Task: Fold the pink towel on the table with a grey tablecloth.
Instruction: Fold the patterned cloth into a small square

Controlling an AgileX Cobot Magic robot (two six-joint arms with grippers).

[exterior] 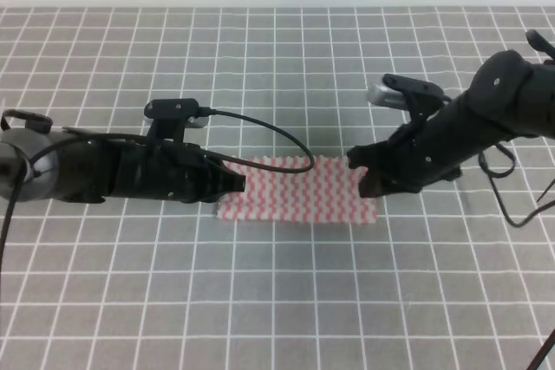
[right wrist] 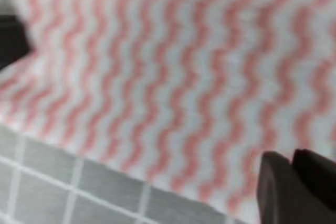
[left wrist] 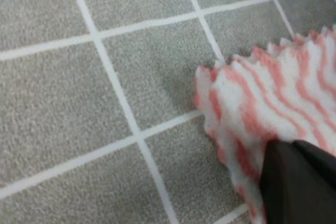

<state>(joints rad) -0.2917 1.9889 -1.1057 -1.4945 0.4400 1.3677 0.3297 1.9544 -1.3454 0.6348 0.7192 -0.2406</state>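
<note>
Low in the frame lies bare grey tablecloth with its white grid, covering the table. At mid-frame the pink towel lies flat as a strip, its long axis running left to right. The left tool covers the towel's left end and the right tool its right end; each has its fingers pressed together on the towel's edge. A black cable arcs above the towel.
</note>
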